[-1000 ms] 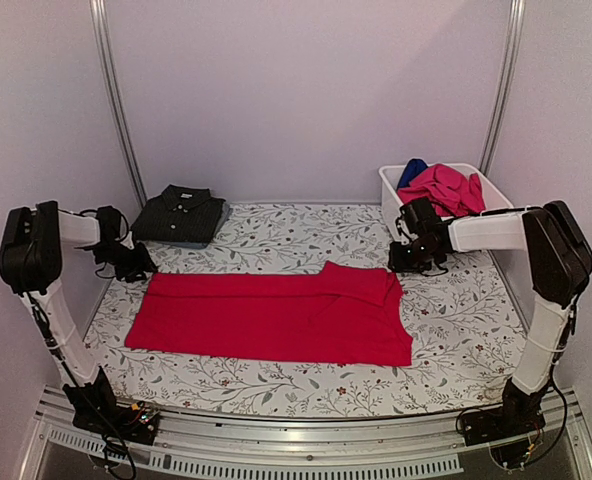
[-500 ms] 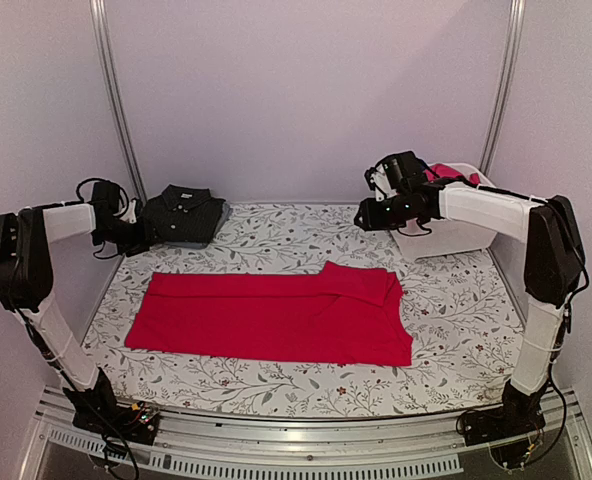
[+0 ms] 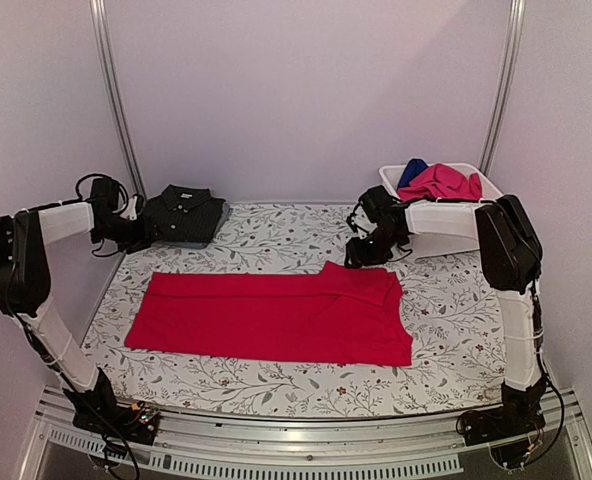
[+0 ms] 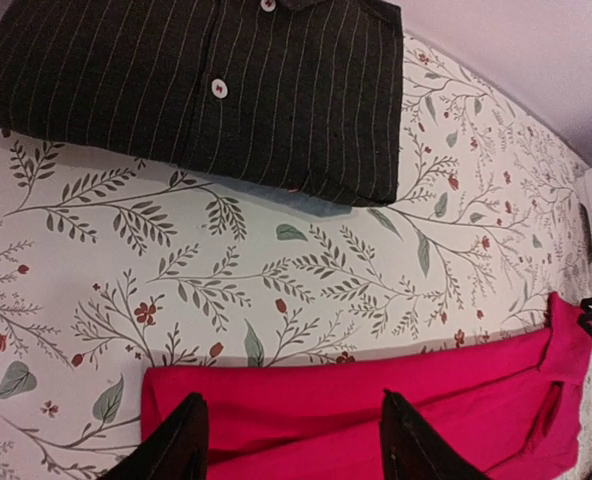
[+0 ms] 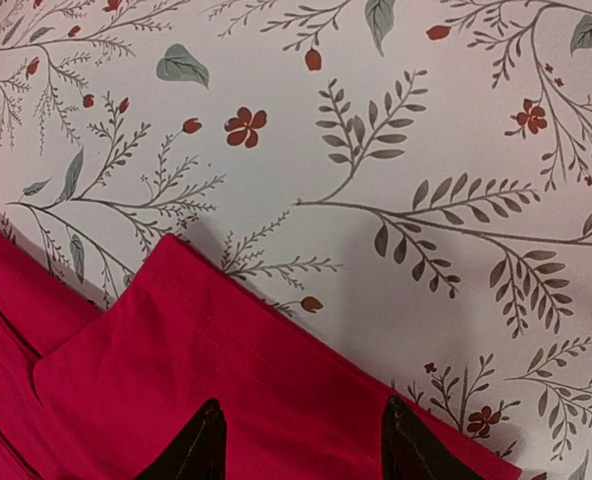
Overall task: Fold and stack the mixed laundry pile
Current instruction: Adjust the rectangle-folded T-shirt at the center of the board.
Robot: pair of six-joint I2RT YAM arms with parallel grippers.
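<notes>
Both claws, left claw (image 4: 289, 402) and right claw (image 5: 301, 403), are hanging half-open and empty over the far corners of the red tee (image 3: 276, 320) lying flat just below them, likely lining up a folding pinch, the folded charcoal polo (image 3: 181, 215) sitting just beyond the left one.

We see a floral leaf-patterned cloth (image 3: 276, 235) spread over the table, printed with red blossoms and grey-green sprigs. At its far right corner stands a white rectangular plastic tub (image 3: 451, 246). An aluminium rail (image 3: 306, 425) runs along the near edge, and two slim metal uprights (image 3: 116, 100) rise against the pale back wall (image 3: 306, 90).
</notes>
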